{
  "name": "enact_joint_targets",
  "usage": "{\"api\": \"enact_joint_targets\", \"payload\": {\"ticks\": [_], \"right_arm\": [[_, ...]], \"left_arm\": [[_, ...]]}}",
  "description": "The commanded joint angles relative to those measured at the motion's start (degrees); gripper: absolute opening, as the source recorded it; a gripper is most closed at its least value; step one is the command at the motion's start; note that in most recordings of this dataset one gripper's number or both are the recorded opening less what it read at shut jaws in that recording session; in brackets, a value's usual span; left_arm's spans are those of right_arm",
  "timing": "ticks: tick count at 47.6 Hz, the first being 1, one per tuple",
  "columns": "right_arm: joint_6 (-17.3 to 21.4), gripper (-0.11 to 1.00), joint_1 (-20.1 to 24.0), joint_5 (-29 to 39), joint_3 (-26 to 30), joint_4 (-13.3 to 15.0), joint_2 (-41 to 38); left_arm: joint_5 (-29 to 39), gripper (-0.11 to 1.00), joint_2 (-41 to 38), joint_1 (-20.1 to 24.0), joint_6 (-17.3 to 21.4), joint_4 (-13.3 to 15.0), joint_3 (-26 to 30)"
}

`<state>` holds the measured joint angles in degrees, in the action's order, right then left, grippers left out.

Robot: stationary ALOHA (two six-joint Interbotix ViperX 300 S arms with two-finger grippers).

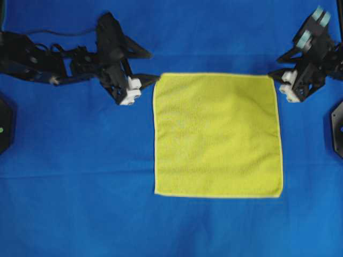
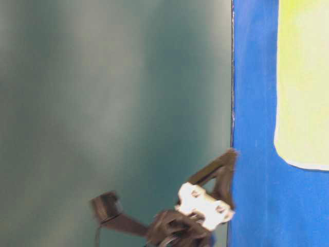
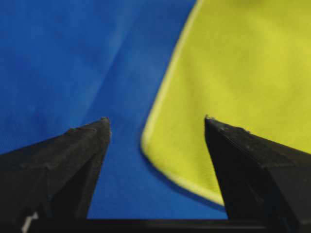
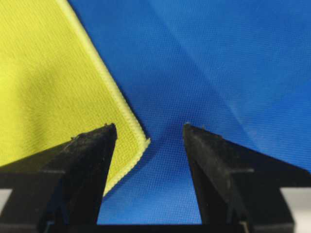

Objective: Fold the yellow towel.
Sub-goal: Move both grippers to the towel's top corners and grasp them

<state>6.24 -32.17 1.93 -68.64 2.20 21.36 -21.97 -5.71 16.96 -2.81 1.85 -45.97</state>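
Observation:
The yellow towel [image 1: 217,134] lies flat and spread out as a square on the blue cloth. My left gripper [image 1: 153,67] hovers at its far left corner, jaws wide apart. In the left wrist view that rounded corner [image 3: 160,145] lies between the fingertips of this gripper [image 3: 156,119], touching neither. My right gripper [image 1: 274,67] sits at the far right corner, also open. In the right wrist view the hemmed corner [image 4: 138,141] lies inside the gap of this gripper [image 4: 149,126], close to the left finger [image 4: 92,160], ungripped.
A large blue cloth [image 1: 80,187] covers the whole table under the towel. Black arm bases stand at the left edge [image 1: 4,123] and the right edge [image 1: 336,126]. The table-level view shows the cloth's edge [image 2: 232,103] and a blurred gripper part [image 2: 205,206].

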Motion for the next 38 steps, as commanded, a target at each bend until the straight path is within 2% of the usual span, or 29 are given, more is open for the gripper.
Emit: {"api": "enact_joint_targets", "payload": {"ticks": [1,10,19,24,26,28,34,38], "right_arm": [[0.0,0.60,-0.1,-2.2,0.8,0.1,-2.9],[0.0,0.60,-0.1,-3.7,1.0,0.1,-7.5],[0.0,0.60,-0.1,-3.6,1.1,0.1,-7.8],[0.0,0.56,-0.1,-3.6,1.1,0.2,-7.9],[-0.1,0.51,-0.1,-3.5,1.0,0.2,-7.8],[-0.1,0.41,0.1,-3.4,1.1,0.1,-7.9],[-0.1,0.04,0.5,-3.3,1.1,0.1,-7.8],[0.0,0.00,0.5,-3.2,1.1,0.1,-7.8]], "left_arm": [[-0.6,0.74,-2.2,0.2,0.1,0.1,2.4],[-0.8,0.74,-7.8,0.4,0.2,0.1,4.7],[-0.2,0.72,-10.4,1.1,0.2,0.1,5.8],[1.0,0.62,-10.6,1.1,0.2,0.1,5.8],[1.8,0.55,-10.7,1.1,0.2,0.1,6.0],[2.8,0.46,-10.8,1.1,0.2,0.1,6.1],[5.2,0.15,-11.0,0.8,0.3,0.1,6.1],[5.7,0.04,-10.9,0.6,0.3,0.1,6.2]]}}
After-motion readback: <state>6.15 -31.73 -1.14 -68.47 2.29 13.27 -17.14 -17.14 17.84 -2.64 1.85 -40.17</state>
